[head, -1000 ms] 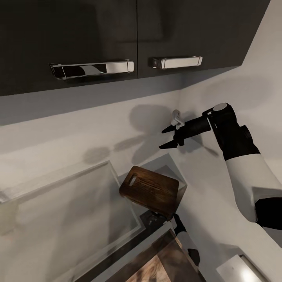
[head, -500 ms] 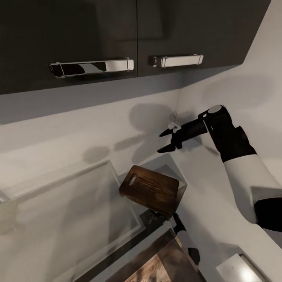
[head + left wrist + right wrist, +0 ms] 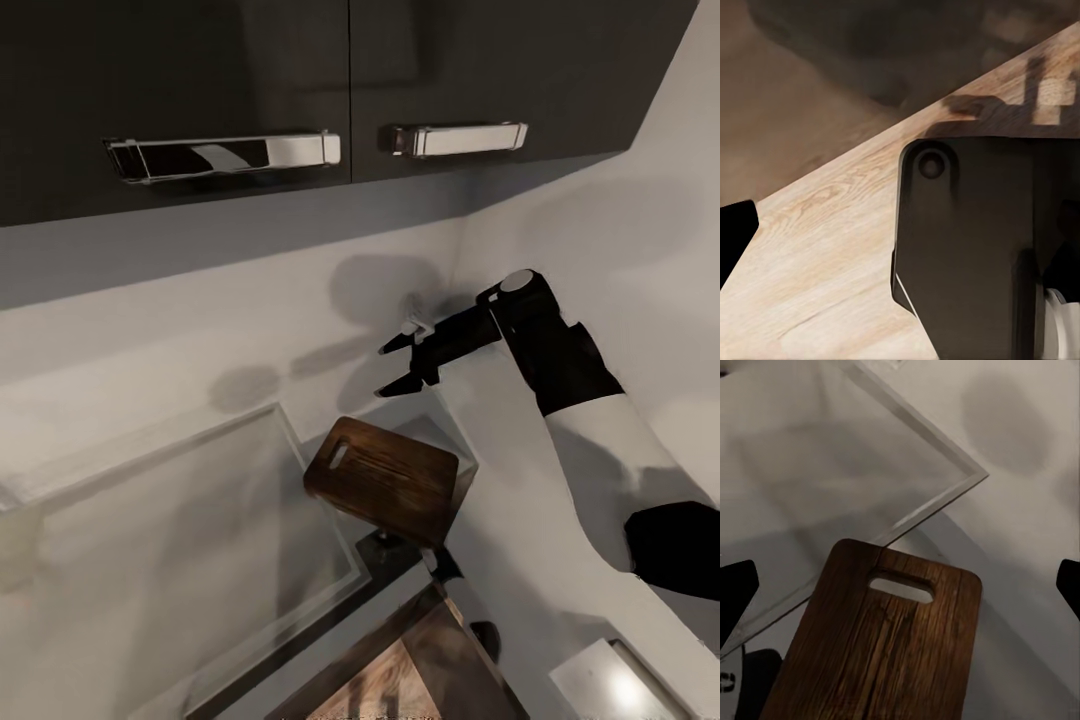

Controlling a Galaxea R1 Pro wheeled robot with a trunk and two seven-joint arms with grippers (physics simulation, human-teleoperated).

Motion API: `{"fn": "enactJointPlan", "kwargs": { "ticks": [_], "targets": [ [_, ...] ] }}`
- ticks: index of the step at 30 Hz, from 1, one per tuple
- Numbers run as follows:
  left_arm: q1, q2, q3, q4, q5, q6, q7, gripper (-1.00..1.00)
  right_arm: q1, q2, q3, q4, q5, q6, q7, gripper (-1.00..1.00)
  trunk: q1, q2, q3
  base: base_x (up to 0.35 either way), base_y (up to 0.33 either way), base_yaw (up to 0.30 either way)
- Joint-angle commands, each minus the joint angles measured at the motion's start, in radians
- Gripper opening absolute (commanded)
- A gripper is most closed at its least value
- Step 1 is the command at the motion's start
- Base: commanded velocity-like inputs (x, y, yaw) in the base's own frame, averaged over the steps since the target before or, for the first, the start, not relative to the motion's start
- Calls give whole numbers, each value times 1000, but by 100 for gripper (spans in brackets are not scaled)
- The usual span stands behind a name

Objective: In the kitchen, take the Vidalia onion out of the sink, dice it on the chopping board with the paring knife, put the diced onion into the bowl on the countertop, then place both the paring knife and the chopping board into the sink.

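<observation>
The dark brown chopping board (image 3: pixel 385 482) with its oval slot lies at the right end of the glossy grey countertop (image 3: pixel 150 540), near the wall corner. My right gripper (image 3: pixel 386 370) hangs open in the air above the board's far end, apart from it, fingers pointing left along the wall. In the right wrist view the board (image 3: pixel 877 645) sits below and between the open fingertips (image 3: pixel 735 592), slot end nearest. My left gripper (image 3: pixel 900 232) is low over wooden floor, one black fingertip (image 3: pixel 733 234) at the picture's edge. Onion, paring knife, sink and bowl are out of view.
Dark upper cabinets (image 3: pixel 300 80) with chrome bar handles (image 3: pixel 225 155) hang over the white wall. Wooden floor (image 3: pixel 400 680) shows beyond the counter's edge. A white glossy squarish thing (image 3: pixel 610 690) sits at the lower right corner; what it is cannot be told.
The right gripper has moved left and a little lower, closer above the board, still open. The head view has shifted slightly, so the cabinets sit higher in the picture.
</observation>
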Motion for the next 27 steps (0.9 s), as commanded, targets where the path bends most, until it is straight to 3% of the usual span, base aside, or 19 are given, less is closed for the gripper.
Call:
{"fn": "enactJointPlan", "kwargs": {
  "ticks": [1, 6, 11, 18, 27],
  "targets": [
    [0, 1, -4, -1, 2, -1, 7, 100, -1, 8, 2, -1, 4, 10, 4, 100, 1, -2, -3, 0, 0, 0],
    [0, 1, -4, -1, 2, -1, 7, 100, -1, 48, 2, -1, 4, -14, 3, 100, 1, -2, -11, 0, 0, 0],
    [0, 1, -4, 1, 2, -1, 7, 100, -1, 70, 5, -1, 4, -33, 3, 100, 1, -2, -19, 0, 0, 0],
    [0, 1, -4, 9, 2, -1, 7, 100, -2, 84, 104, -1, 4, -68, 3, 100, 1, -2, -31, 0, 0, 0],
    [0, 1, -6, 11, 2, -2, 7, 100, -1, 133, 120, -1, 5, -113, 4, 100, 1, -2, -45, 0, 0, 0]
  ]
}}
